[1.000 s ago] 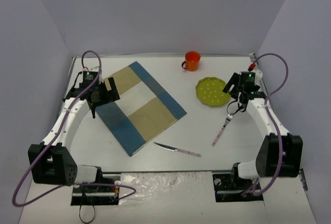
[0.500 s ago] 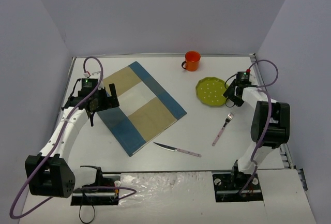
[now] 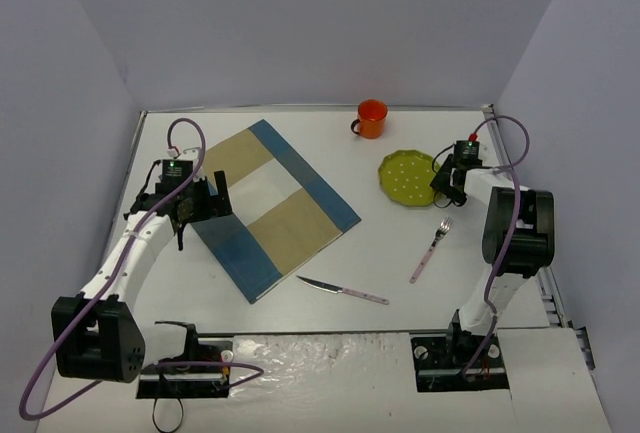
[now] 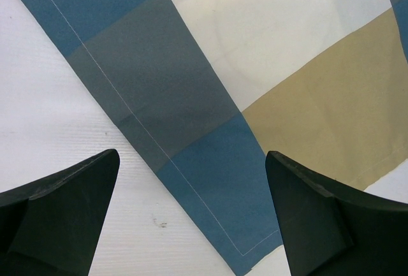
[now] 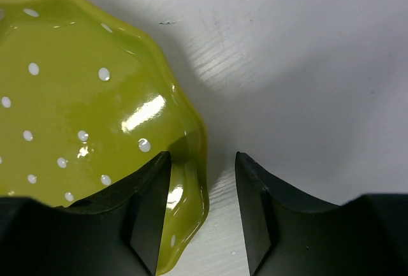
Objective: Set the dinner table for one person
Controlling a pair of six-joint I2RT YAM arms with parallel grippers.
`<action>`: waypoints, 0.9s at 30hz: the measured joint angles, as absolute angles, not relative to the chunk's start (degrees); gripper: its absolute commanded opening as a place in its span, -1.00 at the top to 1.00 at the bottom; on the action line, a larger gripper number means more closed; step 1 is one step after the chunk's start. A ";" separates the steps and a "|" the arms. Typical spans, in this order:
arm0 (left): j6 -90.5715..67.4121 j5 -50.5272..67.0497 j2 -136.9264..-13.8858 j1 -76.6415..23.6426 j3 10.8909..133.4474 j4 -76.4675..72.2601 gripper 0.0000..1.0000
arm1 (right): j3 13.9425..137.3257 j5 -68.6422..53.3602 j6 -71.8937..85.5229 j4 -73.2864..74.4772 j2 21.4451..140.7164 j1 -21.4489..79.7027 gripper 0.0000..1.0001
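**Right arm closes in on the plate.** Over the past second the right arm has folded its elbow upward. It has brought the right gripper (image 3: 447, 182) onto the right-hand rim of the lime-green, white-dotted scalloped plate (image 3: 408, 175), right of centre in the overhead frame, with its jaws narrowing as it came. The left arm has shifted only slightly. The left gripper (image 4: 191, 161) hangs with its jaws spread to their widest and holds nothing. It sits above the left edge of the blue, tan and cream rectangular cloth placemat (image 3: 270, 203), which lies askew left of centre. The move suggests the plate will be the first piece carried to the placemat, on which nothing is laid yet.

The wrist view shows the right gripper roughly half open and astride the plate's rim. One finger (image 5: 95, 238) is over the glazed inside and the other (image 5: 299, 225) is outside, above bare tabletop. A strip of white shows between the rim and the outer finger, so the rim does not appear to be clamped yet. Whether the inner finger touches the glaze cannot be told.

The large white rectangular dinner table (image 3: 380, 248) fills the overhead frame from the arm bases at the bottom to the back wall. Three pieces rest on its bare surface:
- a round orange mug (image 3: 371, 118) at top centre
- a pink-handled metal fork (image 3: 431, 251) at lower right
- a pink-handled knife (image 3: 343, 290) at lower centre
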State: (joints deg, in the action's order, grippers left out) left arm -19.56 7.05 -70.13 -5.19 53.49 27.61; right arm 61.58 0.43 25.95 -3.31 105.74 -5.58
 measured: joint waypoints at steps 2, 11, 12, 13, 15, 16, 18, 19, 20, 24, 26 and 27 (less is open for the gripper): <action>-19.51 7.03 -70.41 -5.21 53.49 27.49 -0.94 | 61.58 -0.28 25.49 -3.69 105.78 -5.58 0.24; -19.15 6.74 -70.63 -5.19 53.49 27.43 -0.94 | 61.07 -1.82 24.13 -5.28 105.82 -5.58 0.56; -19.08 6.61 -70.63 -5.19 53.49 27.41 -0.94 | 60.86 -2.07 24.14 -5.78 105.82 -5.58 0.64; -19.06 6.49 -70.63 -5.19 53.49 27.37 -0.94 | 60.70 -2.22 24.13 -6.24 105.82 -5.58 0.77; -19.02 6.27 -70.63 -5.19 53.49 27.22 -0.94 | 60.54 -2.39 24.16 -6.90 105.82 -5.60 0.91; -18.95 6.18 -70.63 -5.19 53.49 27.15 -0.94 | 60.49 -2.61 24.15 -7.14 105.82 -5.64 0.97; -18.82 6.01 -70.63 -5.19 53.49 27.04 -0.94 | 60.42 -2.98 24.15 -7.53 105.82 -5.69 1.00; -18.76 5.95 -70.63 -5.19 53.49 27.03 -0.94 | 60.42 -3.06 24.16 -7.58 105.82 -5.69 1.00; -18.70 5.88 -70.64 -5.19 53.49 27.02 -0.94 | 60.42 -3.16 24.17 -7.61 105.81 -5.69 1.00; -18.62 5.59 -70.80 -5.20 53.49 27.00 -0.94 | 60.30 -3.73 24.31 -7.45 105.24 -5.69 1.00; -18.61 5.47 -70.83 -5.21 53.49 27.00 -0.94 | 59.89 -4.30 24.56 -7.40 104.38 -5.69 1.00; -18.61 5.43 -70.83 -5.19 53.49 26.96 -0.94 | 59.54 -4.72 24.72 -7.29 103.61 -5.69 1.00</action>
State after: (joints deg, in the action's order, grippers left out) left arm -18.61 5.43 -70.83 -5.19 53.49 26.96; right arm 59.54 -4.72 24.72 -7.29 103.61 -5.69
